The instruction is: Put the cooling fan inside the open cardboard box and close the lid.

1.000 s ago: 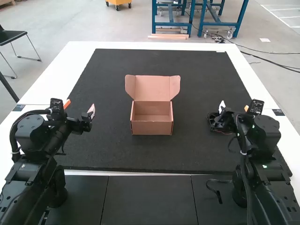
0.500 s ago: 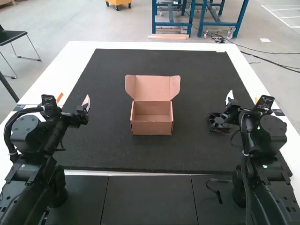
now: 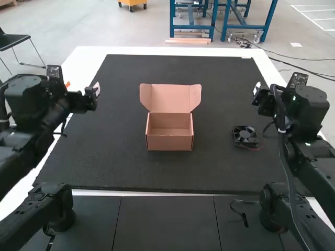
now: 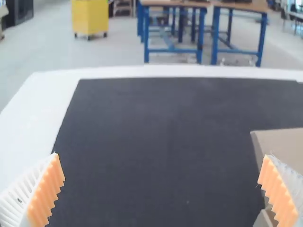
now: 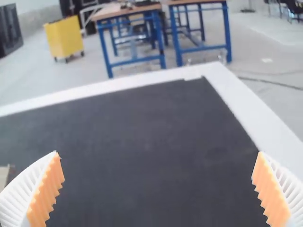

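The open cardboard box (image 3: 169, 130) stands mid-mat with its lid (image 3: 170, 97) upright at the back. A small black cooling fan (image 3: 245, 136) lies flat on the mat to the box's right, with a thin wire trailing. My left gripper (image 3: 81, 90) hovers open, raised over the mat's left edge, well left of the box. In the left wrist view the orange pads (image 4: 46, 193) stand wide apart and a box flap (image 4: 279, 143) shows beside one. My right gripper (image 3: 266, 97) is open too, raised above and behind the fan, its pads (image 5: 270, 190) spread with nothing between.
The black mat (image 3: 120, 157) covers most of the white table (image 3: 78, 57). Bare mat lies in front of the box and between box and fan. Both arm bases stand at the near edge.
Both arms have risen and swung back. The right gripper has lifted away from the fan, which now lies uncovered. Box and fan have not moved.
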Robot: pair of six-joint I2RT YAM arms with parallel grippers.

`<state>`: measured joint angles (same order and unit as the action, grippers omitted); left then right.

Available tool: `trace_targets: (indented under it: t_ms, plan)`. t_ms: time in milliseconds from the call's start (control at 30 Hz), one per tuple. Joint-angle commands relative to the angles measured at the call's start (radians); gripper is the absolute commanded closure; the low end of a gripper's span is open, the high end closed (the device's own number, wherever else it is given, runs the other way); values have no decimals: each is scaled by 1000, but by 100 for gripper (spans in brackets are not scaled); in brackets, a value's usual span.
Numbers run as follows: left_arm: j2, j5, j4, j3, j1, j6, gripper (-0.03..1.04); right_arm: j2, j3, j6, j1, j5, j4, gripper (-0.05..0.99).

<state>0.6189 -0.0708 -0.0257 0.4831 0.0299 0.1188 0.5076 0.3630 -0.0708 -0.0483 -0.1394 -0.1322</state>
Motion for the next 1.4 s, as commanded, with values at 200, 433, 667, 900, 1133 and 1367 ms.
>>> trace_targets:
  t_ms: [200, 433, 667, 900, 1133, 1367]
  plan:
    - [277, 9, 219, 195, 1, -41, 4, 68, 182, -37, 10, 23, 335, 3]
    - [326, -103, 194, 181, 57, -51, 5, 81, 261, -7, 2, 119, 487, 3]
    - [351, -106, 253, 230, 183, -84, 4, 258, 306, -4, 15, 112, 586, 3]
    - [340, -106, 349, 273, 271, -93, 4, 414, 376, 42, 48, 104, 632, 3]
    - [340, -107, 431, 338, 281, -146, 4, 608, 487, 238, 146, 58, 643, 3]
    - [340, -107, 471, 374, 277, -189, 4, 819, 596, 376, 258, 109, 769, 3]
